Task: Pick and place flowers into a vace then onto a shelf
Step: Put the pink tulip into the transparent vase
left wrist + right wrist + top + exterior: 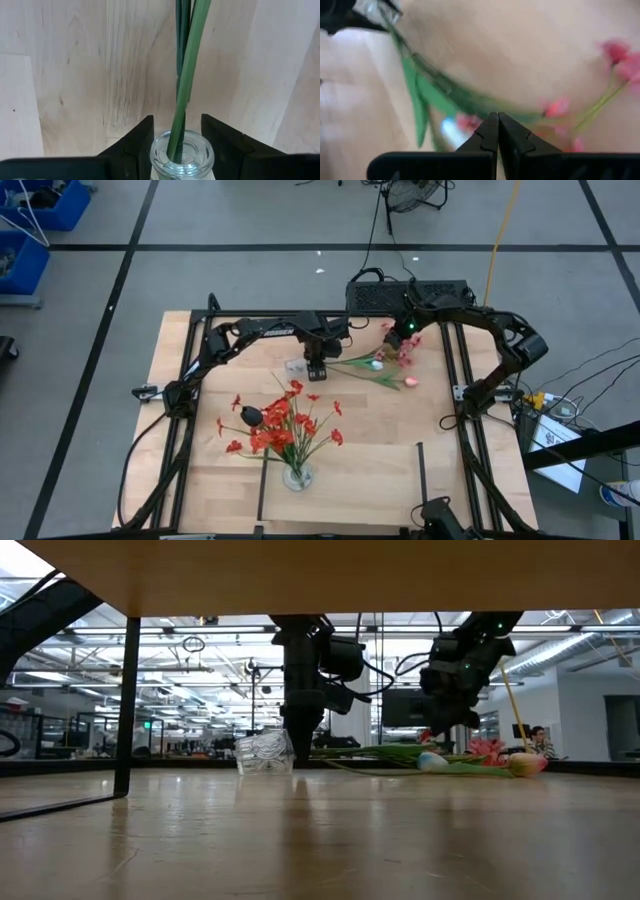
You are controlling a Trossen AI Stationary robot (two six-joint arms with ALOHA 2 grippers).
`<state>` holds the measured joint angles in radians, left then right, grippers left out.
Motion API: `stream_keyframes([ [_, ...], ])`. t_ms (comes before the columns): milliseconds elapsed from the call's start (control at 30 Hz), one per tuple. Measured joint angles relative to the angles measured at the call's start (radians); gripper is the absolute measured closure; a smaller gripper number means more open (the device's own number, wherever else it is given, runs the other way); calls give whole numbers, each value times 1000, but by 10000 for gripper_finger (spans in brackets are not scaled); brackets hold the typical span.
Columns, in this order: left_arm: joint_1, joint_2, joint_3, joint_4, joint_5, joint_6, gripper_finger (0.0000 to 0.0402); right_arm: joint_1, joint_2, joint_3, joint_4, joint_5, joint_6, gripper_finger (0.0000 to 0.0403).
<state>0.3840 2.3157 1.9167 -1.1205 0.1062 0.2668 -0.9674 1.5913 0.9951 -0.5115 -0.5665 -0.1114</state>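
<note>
**Inspector:** Inspecting the loose flowers [362, 364]: they are lying flat on the table [200, 480] near its far edge, between the two grippers. Their green stalks [186, 75] are running into the mouth of a small glass jar [182, 159].

**Clerk:** What are the jaws doing?

**Inspector:** The left gripper [177, 119] is standing with a finger on each side of the jar's neck and appears to be clamping it. The right gripper [497, 116] is hanging over the blossoms with its jaws together and empty.

**Clerk:** How are the stems presenting?

**Inspector:** They are showing thin stalks and long leaves, a white tulip bud [377, 364], a pink-red tulip bud [410, 382] and pink blossom sprays [402, 347]. The red sprays [283, 428] are sitting in another vase [297, 476] nearer the front.

**Clerk:** And how are they likely to handle?

**Inspector:** I am judging them light, springy and slippery along the stalk, with heads that crush easily. I am recommending a hold low on the bare stalks, clear of the blossoms. The jar is looking hard, smooth and breakable, so the neck is the better place for a grip
</note>
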Motion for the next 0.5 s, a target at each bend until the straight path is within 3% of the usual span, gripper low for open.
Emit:
stream_keyframes([
  [300, 10, 0, 15, 19, 37, -11, 252, -8, -37, 0, -73, 27, -18, 403],
  [500, 9, 0, 35, 42, 99, 11, 252, -22, -151, 0, -31, 42, -9, 403],
])
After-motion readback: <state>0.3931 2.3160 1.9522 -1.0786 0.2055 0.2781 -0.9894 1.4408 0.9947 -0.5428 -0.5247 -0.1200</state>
